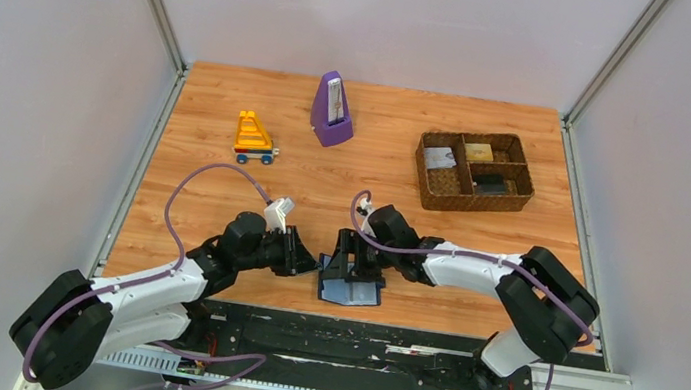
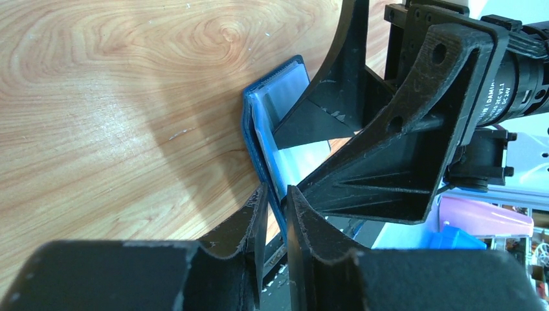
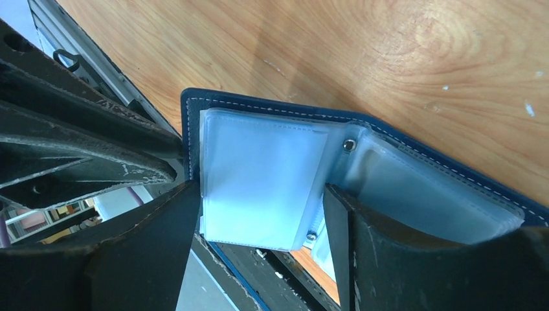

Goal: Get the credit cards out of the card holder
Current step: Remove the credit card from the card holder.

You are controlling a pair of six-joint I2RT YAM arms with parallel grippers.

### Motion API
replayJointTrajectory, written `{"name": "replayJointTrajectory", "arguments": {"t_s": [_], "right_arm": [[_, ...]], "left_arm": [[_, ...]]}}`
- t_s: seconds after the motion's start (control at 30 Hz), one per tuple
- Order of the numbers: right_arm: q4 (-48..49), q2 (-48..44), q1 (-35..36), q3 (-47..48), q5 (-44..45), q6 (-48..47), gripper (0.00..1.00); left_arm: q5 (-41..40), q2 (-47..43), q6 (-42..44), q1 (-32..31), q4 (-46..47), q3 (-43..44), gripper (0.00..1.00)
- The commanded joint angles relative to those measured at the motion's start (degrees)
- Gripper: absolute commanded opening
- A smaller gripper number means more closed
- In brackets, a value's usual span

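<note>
Where the wooden table (image 1: 374, 174) meets its near edge, the card holder (image 1: 349, 290) is laid open between the two grippers. On the left, its blue cover edge lies close by the fingers of the left gripper (image 2: 275, 204). Over the clear sleeve pages (image 3: 259, 175), the right gripper (image 3: 262, 201) is held with its jaws spread wide, one finger on either side of a page. Whether cards are kept in the sleeves cannot be told. Far right, a dark credit card (image 1: 491, 186) is seen in the woven basket (image 1: 422, 167).
</note>
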Motion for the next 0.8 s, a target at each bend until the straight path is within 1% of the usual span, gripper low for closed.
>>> {"name": "replayJointTrajectory", "arguments": {"t_s": [0.0,0.27,0.33,0.5,0.53,0.63,0.73,0.77], "right_arm": [[0.44,1.26,0.58,0.88,2.14,0.07,0.7],[0.52,1.08,0.67,0.93,2.73,0.15,0.52],[0.84,1.07,0.63,0.81,2.48,0.25,0.49],[2.06,0.83,0.69,0.19,1.29,0.33,0.48],[2.47,0.73,0.69,0.08,0.97,0.33,0.49],[3.06,0.63,0.64,0.03,0.27,0.33,0.56],[2.79,-0.13,0.63,0.35,-0.26,0.41,0.57],[2.54,-0.67,0.64,0.5,-0.63,0.43,0.57]], "left_arm": [[-0.23,-0.59,-0.13,0.03,2.66,0.68,0.24],[-0.59,-1.05,0.14,-0.02,2.18,0.72,0.24],[-1.06,-1.2,0.55,0.0,0.7,0.99,0.24],[-3.76,-2.57,2.39,-0.02,-4.18,1.96,0.26],[-4.75,-2.77,2.69,-0.04,-5.66,2.02,0.26],[-6.57,-3.62,4.1,-0.03,-9.1,3.1,0.27],[-8.96,-4.65,5.56,-0.05,-13.62,4.8,0.28],[-9.54,-4.82,5.9,0.01,-14.97,5.19,0.3]]}}
